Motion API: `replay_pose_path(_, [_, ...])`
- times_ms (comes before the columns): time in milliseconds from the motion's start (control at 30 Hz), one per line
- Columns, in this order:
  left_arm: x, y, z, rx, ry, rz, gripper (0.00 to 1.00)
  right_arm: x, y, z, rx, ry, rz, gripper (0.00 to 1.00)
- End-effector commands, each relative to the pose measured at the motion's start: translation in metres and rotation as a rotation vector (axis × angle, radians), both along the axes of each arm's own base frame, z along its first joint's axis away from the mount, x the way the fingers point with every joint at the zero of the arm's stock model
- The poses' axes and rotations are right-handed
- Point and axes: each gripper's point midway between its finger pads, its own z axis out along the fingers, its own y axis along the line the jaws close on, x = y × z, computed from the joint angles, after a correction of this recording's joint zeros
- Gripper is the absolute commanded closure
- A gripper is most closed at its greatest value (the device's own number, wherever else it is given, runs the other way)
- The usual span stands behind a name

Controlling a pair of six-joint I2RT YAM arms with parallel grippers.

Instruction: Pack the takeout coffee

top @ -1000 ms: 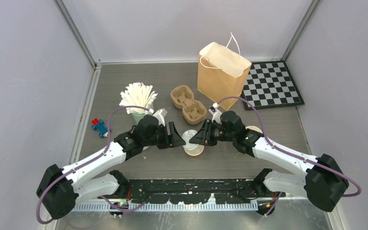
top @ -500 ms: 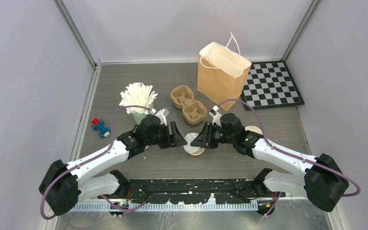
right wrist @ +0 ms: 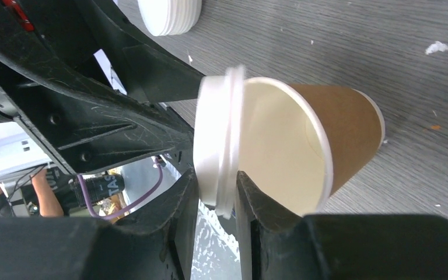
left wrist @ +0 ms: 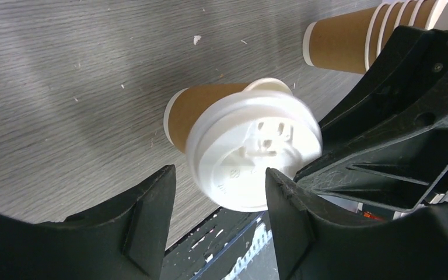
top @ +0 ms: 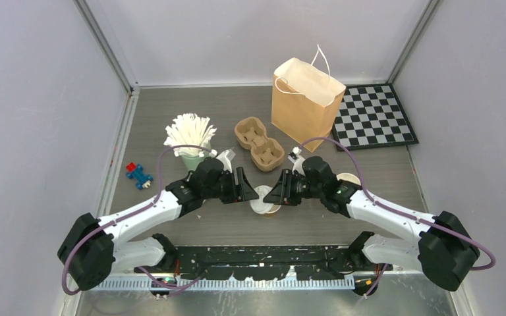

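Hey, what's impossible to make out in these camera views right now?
Top view: left claw and right claw cover most of the cup; lid fit unclear.
Left wrist view: cup stack cut off by the top edge and right claw.
Right wrist view: lid pile cut off at top edge.
Top view: bag walls hide its inside.

Left gripper edges right toward cup; lid, pinched by right gripper, sinks nearer cup mouth.
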Motion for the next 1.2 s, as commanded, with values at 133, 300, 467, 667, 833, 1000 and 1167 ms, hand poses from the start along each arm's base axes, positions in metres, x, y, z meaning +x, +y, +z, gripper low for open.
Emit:
replay_pose_path(133, [0.004,-0.024,0.022,-0.127,-0.044,-0.064,0.44,0.004,-0.010,0.003,-0.054,-0.040,-0.024,0.64])
replay_pose_path(300, [0.001,-0.026,0.025,-0.149,-0.048,-0.081,0.46,0.008,-0.016,0.002,-0.079,-0.066,-0.051,0.71])
replay_pose_path(467, [0.000,-0.025,0.031,-0.164,-0.061,-0.081,0.48,0.011,-0.020,0.003,-0.095,-0.079,-0.073,0.76])
replay_pose_path(667, [0.001,-0.021,0.043,-0.163,-0.095,-0.073,0.48,0.011,-0.019,0.010,-0.078,-0.091,-0.075,0.78])
replay_pose_path(833, [0.005,0.000,0.034,-0.058,-0.100,0.002,0.44,0.007,-0.010,0.030,0.015,-0.111,-0.048,0.78])
replay_pose_path(1000, [0.003,0.005,0.038,-0.055,-0.102,0.018,0.43,0.006,-0.009,0.042,0.041,-0.132,-0.036,0.78])
replay_pose_path(1167, [0.003,-0.002,0.038,-0.063,-0.087,-0.011,0.42,0.005,-0.011,0.048,0.031,-0.151,-0.029,0.78])
